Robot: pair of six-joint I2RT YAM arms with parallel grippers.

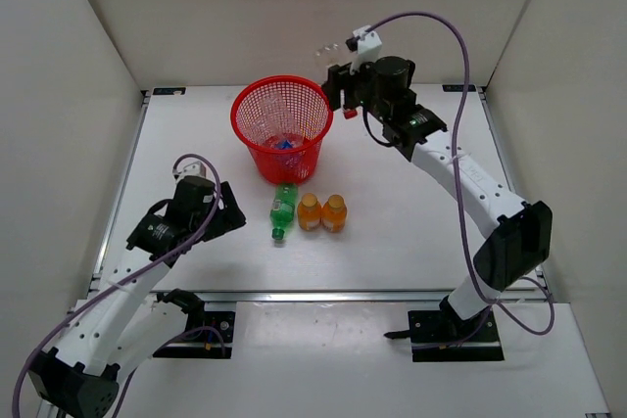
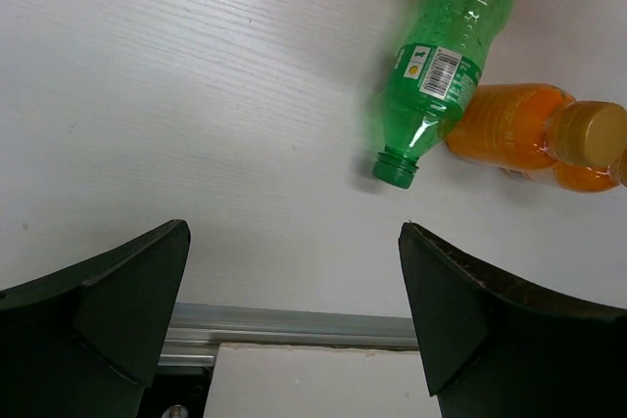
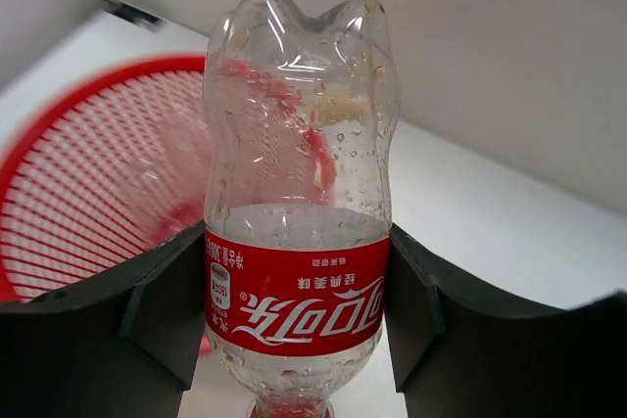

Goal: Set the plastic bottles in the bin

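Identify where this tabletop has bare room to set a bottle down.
Bare: white tabletop between the orange plastic bottles and the right arm; also left of the round red mesh bin, beyond the left pincer. Crowded: before the bin, around the green plastic bottle.

clear red-labelled bottle (image 3: 294, 271) clamped in right tool (image 3: 294, 315), red bin (image 3: 88, 193) behind
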